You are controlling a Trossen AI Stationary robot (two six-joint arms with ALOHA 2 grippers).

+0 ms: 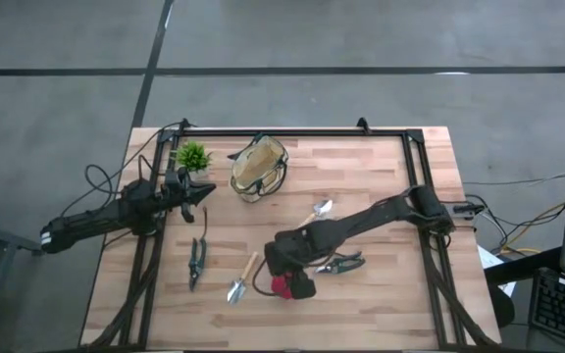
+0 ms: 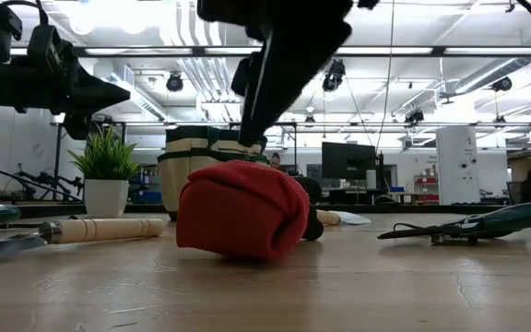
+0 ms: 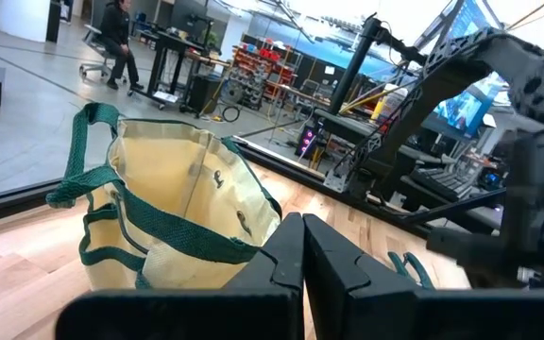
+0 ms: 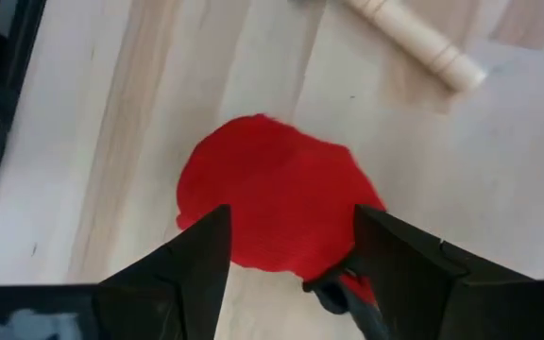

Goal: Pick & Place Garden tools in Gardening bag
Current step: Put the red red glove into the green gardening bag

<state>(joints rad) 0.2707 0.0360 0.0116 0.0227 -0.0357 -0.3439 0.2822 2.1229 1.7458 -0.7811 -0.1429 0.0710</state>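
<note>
Because your right pincer (image 4: 291,250) hangs spread above the red cloth item lying on the counter (image 1: 381,186) beside a trowel (image 1: 242,278), you look set to grasp it for the bag (image 1: 257,167), while the left pincer (image 3: 302,247) waits closed.

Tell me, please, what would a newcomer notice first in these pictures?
First, the red cloth item near the table's front edge, with the right gripper open directly above it. Next, the beige gardening bag standing at the back beside a small potted plant. The left gripper, shut, waits near the plant.
</note>
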